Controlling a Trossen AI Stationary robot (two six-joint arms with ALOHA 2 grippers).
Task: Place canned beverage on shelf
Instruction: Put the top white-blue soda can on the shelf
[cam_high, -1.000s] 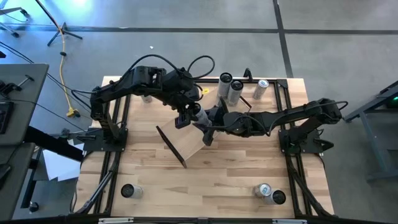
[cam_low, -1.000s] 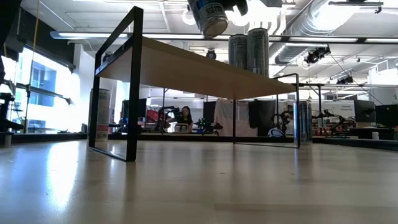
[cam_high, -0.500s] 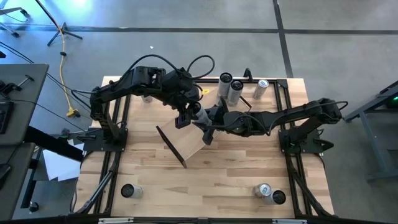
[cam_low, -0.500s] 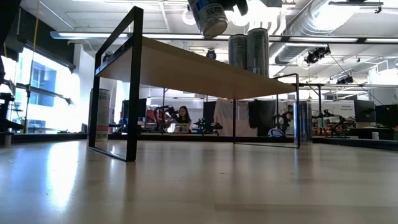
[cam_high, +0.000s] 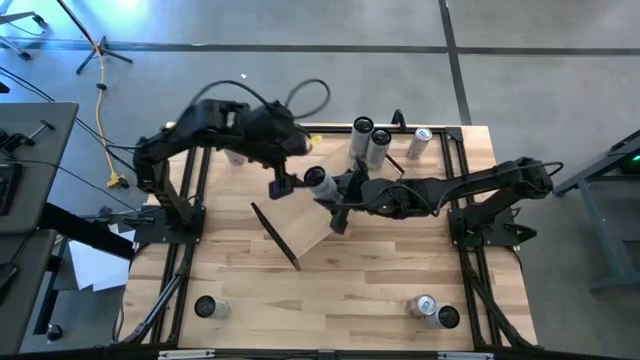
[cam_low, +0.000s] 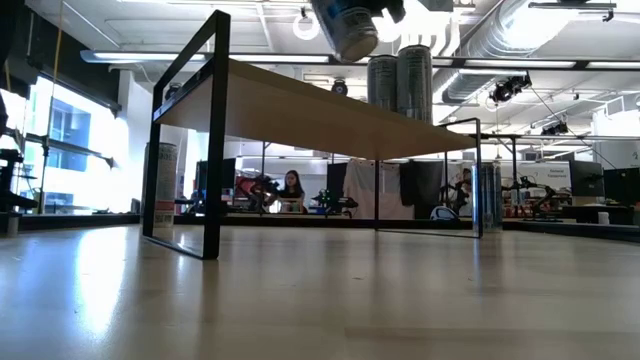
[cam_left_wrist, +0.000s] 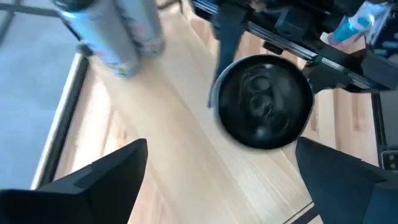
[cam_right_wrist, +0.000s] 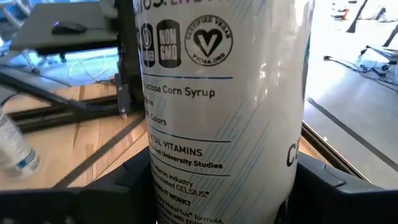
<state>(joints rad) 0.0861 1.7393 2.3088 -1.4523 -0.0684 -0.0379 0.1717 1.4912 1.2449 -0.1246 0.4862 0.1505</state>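
High view: your right end effector (cam_high: 330, 196) grips the can (cam_high: 321, 182) over the shelf (cam_high: 312, 226); left end effector (cam_high: 281, 185) hangs open beside it.

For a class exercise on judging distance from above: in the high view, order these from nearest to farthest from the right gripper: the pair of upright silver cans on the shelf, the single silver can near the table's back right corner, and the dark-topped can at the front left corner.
1. The pair of upright silver cans, just behind the right gripper.
2. The single silver can, back right.
3. The dark-topped can, front left, farthest.
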